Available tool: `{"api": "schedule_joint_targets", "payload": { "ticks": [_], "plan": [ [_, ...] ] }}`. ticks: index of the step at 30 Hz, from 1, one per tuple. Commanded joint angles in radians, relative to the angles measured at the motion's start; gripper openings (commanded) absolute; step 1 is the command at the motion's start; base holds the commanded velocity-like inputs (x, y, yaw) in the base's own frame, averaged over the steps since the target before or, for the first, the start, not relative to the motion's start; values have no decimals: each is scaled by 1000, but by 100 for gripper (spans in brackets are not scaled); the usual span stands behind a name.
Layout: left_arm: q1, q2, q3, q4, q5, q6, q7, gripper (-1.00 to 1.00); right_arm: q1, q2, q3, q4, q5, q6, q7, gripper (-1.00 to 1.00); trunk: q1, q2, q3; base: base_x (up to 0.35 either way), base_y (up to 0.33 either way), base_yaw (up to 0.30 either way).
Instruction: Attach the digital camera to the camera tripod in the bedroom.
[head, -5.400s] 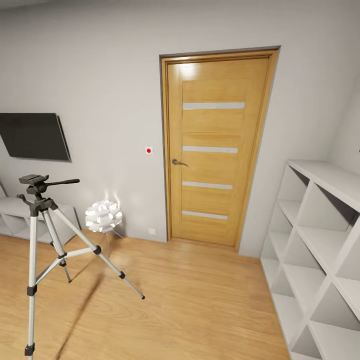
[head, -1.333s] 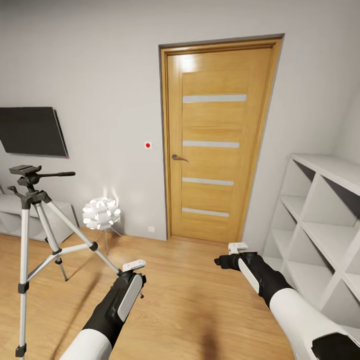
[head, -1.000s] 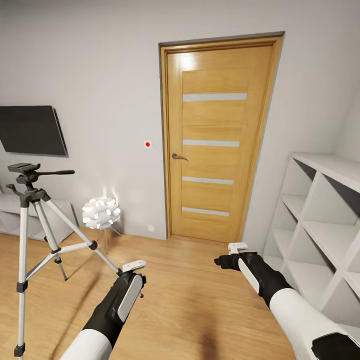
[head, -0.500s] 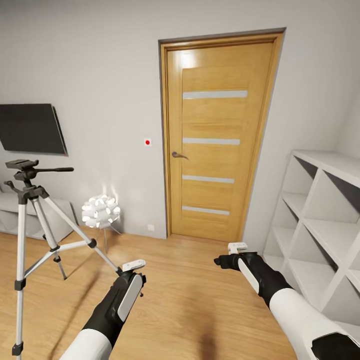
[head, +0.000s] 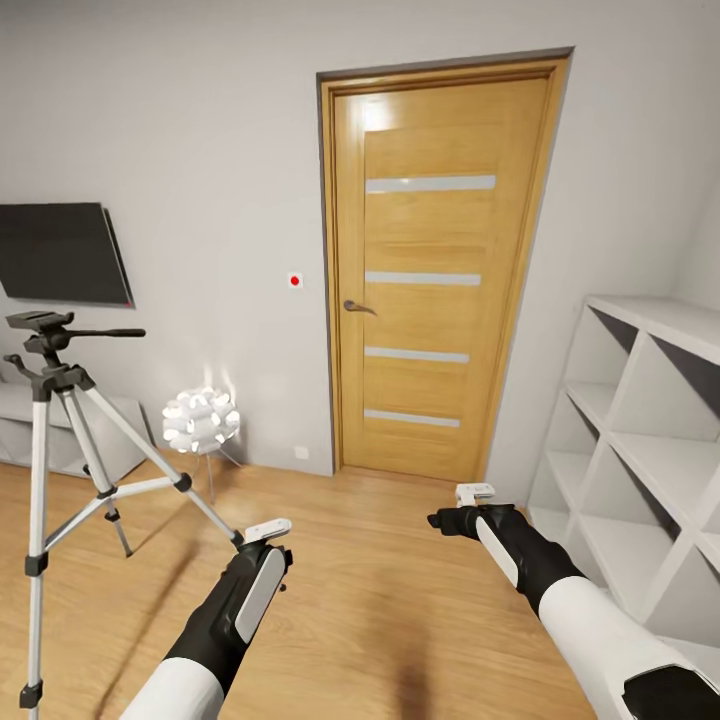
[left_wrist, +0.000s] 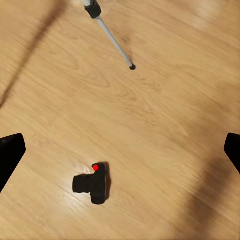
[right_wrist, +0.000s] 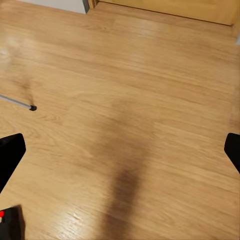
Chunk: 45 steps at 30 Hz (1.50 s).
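Camera (left_wrist: 91, 183) lies on the floor (left_wrist: 150, 125) at six o'clock under the wide-open, empty left gripper (left_wrist: 120, 150); rigid, light, best pinched across its body. Right gripper (right_wrist: 120, 150) is spread, empty.

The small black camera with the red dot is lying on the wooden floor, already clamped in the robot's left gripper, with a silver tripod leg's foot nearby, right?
Not quite. The small black camera with the red dot does lie on the light wooden floor near the silver tripod leg's foot, but it is not clamped: the left wrist view shows it lying free, with the left gripper open above it.
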Motion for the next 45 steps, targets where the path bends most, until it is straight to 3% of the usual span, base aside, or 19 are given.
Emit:
{"api": "schedule_joint_targets", "payload": {
  "ticks": [1, 16, 26, 45],
  "plan": [
    [-1, 1, -3, -1, 10, 1, 10, 100, -1, -1, 5, -2, -3, 4, 0, 100, 4, -8, -4, 0, 0, 0],
    [-1, 1, -1, -5, 11, 2, 2, 100, -1, -1, 5, -2, -3, -4, -2, 100, 62, -113, -51, 0, 0, 0],
    [-1, 1, -1, -13, 11, 3, -67, 100, -1, -3, 5, -2, -2, -15, 1, 100, 100, -183, -83, 0, 0, 0],
    [-1, 1, -1, -5, 9, 1, -65, 100, -1, -4, 5, -2, 2, -15, 1, 100, 173, -316, -142, 0, 0, 0]
  ]
}}
